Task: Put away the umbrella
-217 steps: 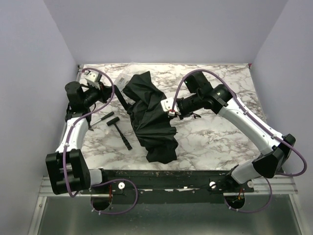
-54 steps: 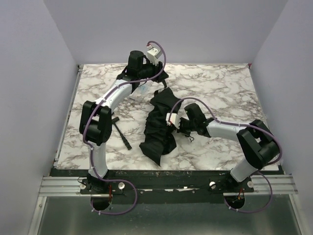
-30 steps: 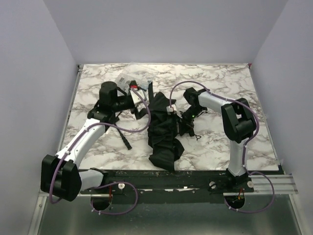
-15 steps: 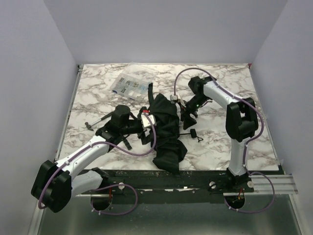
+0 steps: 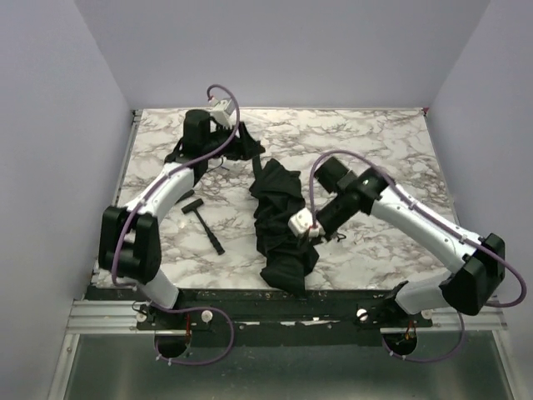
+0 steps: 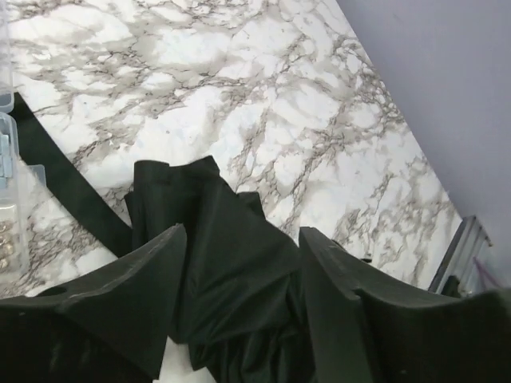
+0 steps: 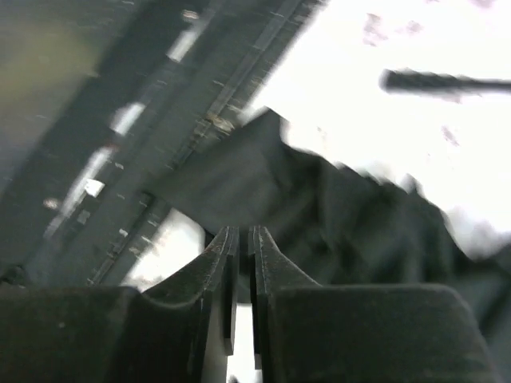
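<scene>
- Step in hand (judged): gathering loose canopy. Umbrella (image 5: pixel 279 215) collapsed but not yet rolled or strapped.
- Left gripper (image 6: pixel 239 247): fingers apart, above far end of umbrella. Fabric directly below fingertips; no contact visible.
- Right gripper (image 7: pixel 239 238): fingers nearly together, nothing seen between. Fabric just ahead of tips; view blurred.
- Next move (judged): lower left gripper, close on far fold. Right gripper must open before any grasp.
- Clearance: clear box (image 6: pixel 5 144) just beside left gripper. Small tool (image 5: pixel 205 222) beyond umbrella from right gripper, apart from fabric.
- Near edge of table (image 5: pixel 375 267) ahead of right gripper, past fabric. Open marble behind it.

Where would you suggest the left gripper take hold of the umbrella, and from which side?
Probably the narrow far end of the umbrella, from above: the fabric bunches into a slim fold there, lying flat, directly under the open left gripper.
</scene>
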Available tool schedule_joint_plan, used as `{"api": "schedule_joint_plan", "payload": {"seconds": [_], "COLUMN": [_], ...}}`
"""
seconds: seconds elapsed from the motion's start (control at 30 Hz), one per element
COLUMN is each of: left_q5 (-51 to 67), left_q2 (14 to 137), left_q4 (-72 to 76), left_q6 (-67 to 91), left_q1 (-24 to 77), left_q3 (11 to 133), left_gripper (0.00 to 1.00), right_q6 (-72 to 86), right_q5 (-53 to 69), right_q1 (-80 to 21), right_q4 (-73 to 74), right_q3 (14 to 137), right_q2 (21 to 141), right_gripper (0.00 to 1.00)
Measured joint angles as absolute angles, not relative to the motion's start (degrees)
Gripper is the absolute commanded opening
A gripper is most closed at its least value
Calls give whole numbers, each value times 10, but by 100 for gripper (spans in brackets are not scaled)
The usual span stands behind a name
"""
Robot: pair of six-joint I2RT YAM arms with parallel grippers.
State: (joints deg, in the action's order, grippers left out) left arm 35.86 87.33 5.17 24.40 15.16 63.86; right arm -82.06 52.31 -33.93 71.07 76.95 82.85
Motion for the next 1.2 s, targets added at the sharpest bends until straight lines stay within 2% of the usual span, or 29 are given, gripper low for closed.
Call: {"api": "schedule_joint_plan", "payload": {"seconds": [0.03,0.07,0.23,0.43,0.73,0.9,1.2], "left_q5": [361,363,364,352,329,327,328], "left_q2": [907,940,1048,1124,1152,1152,1144], "left_q4": [38,28,-30,-87,-118,-138,-193], "left_q6": [261,274,317,324,299,279,240], "left_q1": [151,151,151,167,203,211,253], "left_q3": [675,709,775,782,781,780,748], "left_gripper": [43,40,38,36,31,24,23], "right_q6": [-798,-780,-676,-591,-529,-513,-514], "right_q5": [516,507,430,354,270,221,111], "right_q1": [-399,-441,-535,-587,-600,-598,-543], "right_q4": [672,641,497,357,235,203,134], "right_q3": [734,704,582,521,489,484,487], "right_q2": [808,797,804,846,912,918,931], "right_gripper": [5,1,0,1,1,0,1]}}
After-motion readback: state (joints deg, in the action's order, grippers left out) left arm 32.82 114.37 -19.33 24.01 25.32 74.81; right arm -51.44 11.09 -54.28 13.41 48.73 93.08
